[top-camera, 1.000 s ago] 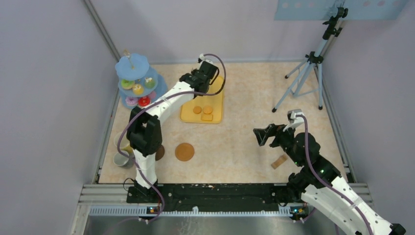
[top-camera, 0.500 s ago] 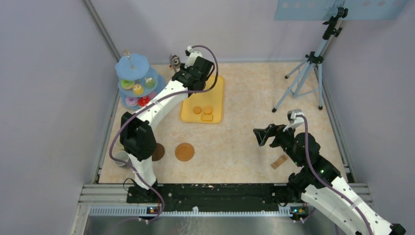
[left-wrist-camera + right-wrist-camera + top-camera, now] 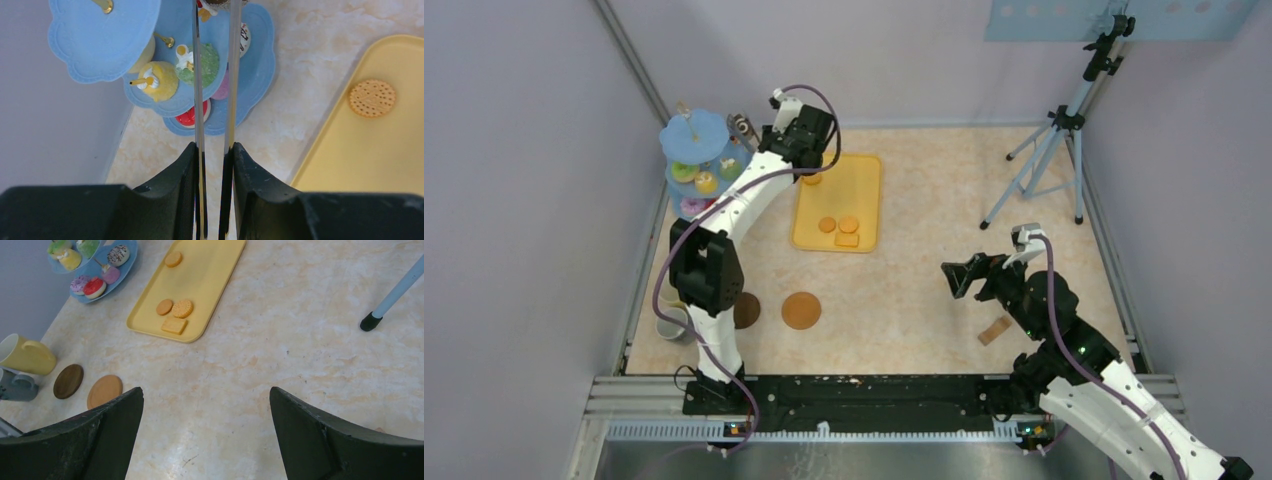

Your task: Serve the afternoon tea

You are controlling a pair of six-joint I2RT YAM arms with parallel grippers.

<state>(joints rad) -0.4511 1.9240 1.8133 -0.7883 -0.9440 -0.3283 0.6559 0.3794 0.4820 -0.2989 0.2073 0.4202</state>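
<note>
My left gripper (image 3: pixel 796 132) (image 3: pixel 214 147) is shut on the long metal tongs (image 3: pixel 197 75). Their tips pinch a small brown cake (image 3: pixel 744 125) beside the blue tiered stand (image 3: pixel 692 135) (image 3: pixel 100 45); the wrist view cuts it off at the top edge. The stand holds a yellow cake (image 3: pixel 159 80), a green one (image 3: pixel 206 57) and several doughnuts (image 3: pixel 87 286). Orange biscuits (image 3: pixel 837 226) (image 3: pixel 174 310) lie on the yellow tray (image 3: pixel 864 185), one apart (image 3: pixel 372 98). My right gripper (image 3: pixel 954 276) (image 3: pixel 206 405) hangs open over bare table.
A yellow mug (image 3: pixel 27 356) and a grey mug (image 3: pixel 17 387) stand at the near left, beside a dark coaster (image 3: pixel 68 381) and a light coaster (image 3: pixel 801 310). A wooden block (image 3: pixel 995 330) lies by my right arm. A tripod (image 3: pixel 1054 150) stands at the back right.
My left arm has swung left from over the tray to the blue stand, carrying the tongs and the cake. The right arm has not moved.
</note>
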